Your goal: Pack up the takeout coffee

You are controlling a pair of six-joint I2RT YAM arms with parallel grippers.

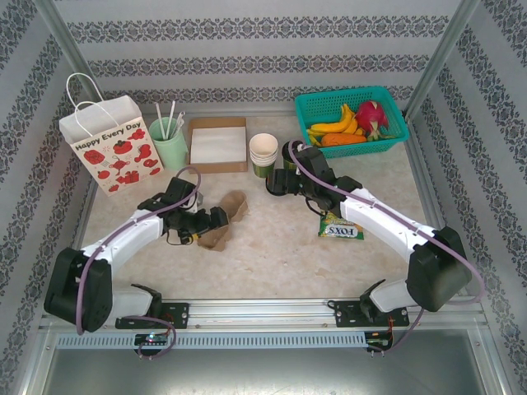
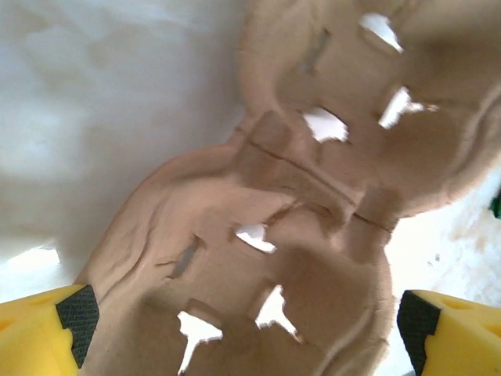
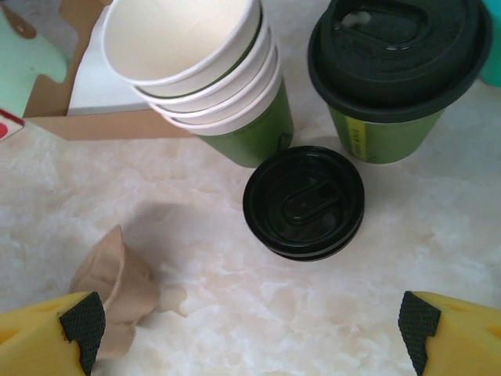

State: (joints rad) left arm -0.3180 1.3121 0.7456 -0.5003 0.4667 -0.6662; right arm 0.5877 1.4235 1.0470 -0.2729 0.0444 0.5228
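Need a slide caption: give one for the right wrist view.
Open right gripper above a loose lid, with the cup stack and lidded coffee behind it.

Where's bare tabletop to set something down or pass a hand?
Free: marble-look tabletop between the brown pulp cup carrier and the green candy packet, down to the near edge. Crowded: back row, from printed white gift bag to teal plastic basket, including the green paper cup stack.

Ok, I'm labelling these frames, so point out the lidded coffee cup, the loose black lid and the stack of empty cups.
takeout coffee (image 3: 395, 51): right wrist view, centre of its black lid.
loose lid (image 3: 304, 202): right wrist view, middle of its top.
stack of cups (image 3: 188, 39): right wrist view, inside of the top cup.
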